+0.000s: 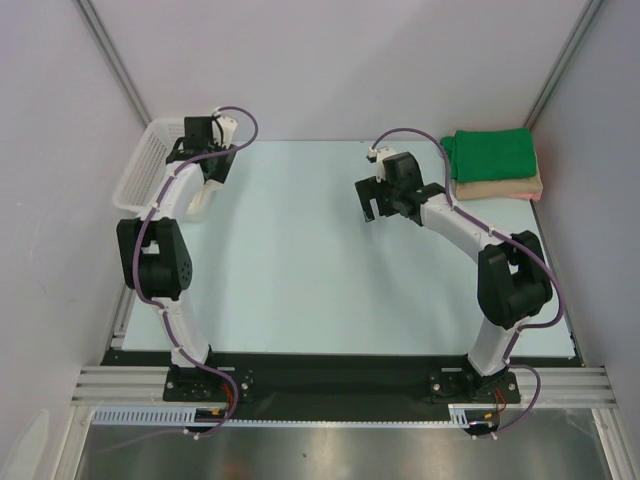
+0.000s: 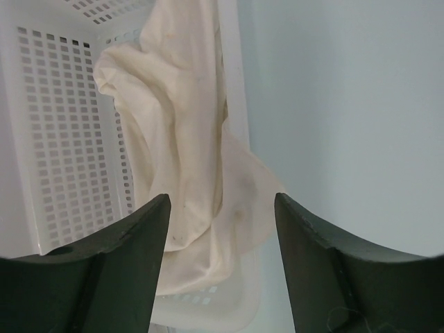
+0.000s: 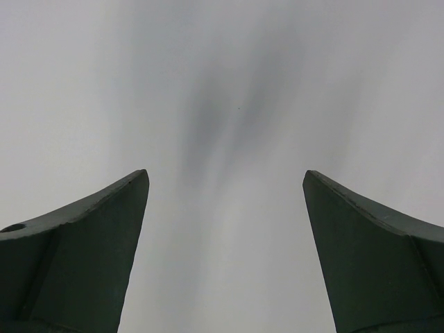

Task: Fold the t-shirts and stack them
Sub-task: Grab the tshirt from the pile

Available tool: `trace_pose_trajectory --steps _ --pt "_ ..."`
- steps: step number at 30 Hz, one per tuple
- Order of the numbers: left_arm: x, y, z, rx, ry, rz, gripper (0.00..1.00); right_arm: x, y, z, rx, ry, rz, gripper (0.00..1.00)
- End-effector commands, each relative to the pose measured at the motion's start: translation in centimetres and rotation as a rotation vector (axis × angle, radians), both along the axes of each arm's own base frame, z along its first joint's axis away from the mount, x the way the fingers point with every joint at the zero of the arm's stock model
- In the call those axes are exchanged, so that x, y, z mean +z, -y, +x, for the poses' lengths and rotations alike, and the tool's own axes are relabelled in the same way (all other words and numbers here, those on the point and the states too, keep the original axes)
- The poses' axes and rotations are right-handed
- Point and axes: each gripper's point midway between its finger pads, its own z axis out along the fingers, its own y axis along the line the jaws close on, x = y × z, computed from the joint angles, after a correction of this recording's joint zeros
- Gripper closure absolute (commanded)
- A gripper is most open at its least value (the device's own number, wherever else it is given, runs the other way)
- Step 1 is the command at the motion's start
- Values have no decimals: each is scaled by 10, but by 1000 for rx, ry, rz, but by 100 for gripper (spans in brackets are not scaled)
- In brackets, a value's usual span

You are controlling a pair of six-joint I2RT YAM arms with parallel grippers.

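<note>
- The crumpled cream-white t-shirt (image 2: 187, 139) hangs between the half-wide jaws of the left gripper (image 2: 222, 198), at the lattice basket (image 2: 62, 139), far left; if it is pinched cannot be told.
- The right gripper (image 3: 225, 177) is wide, empty.
- The green t-shirt (image 1: 492, 152) lies folded on the peach-tan t-shirt (image 1: 500, 188), far right.

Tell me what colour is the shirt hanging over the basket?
The shirt is cream-white; the left wrist view shows it best.

Cream tee (image 2: 187, 139), green tee (image 1: 490, 152), peach tee (image 1: 500, 189)

white lattice basket (image 1: 137, 170) sits at the table's (image 1: 300, 260) far left edge.
</note>
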Motion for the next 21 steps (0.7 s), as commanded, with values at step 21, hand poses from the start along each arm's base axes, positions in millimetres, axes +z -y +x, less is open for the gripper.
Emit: trace_pose_trajectory --steps 21 --pt "-27 5 -11 -52 -86 35 51 4 -4 4 33 -7 41 2"
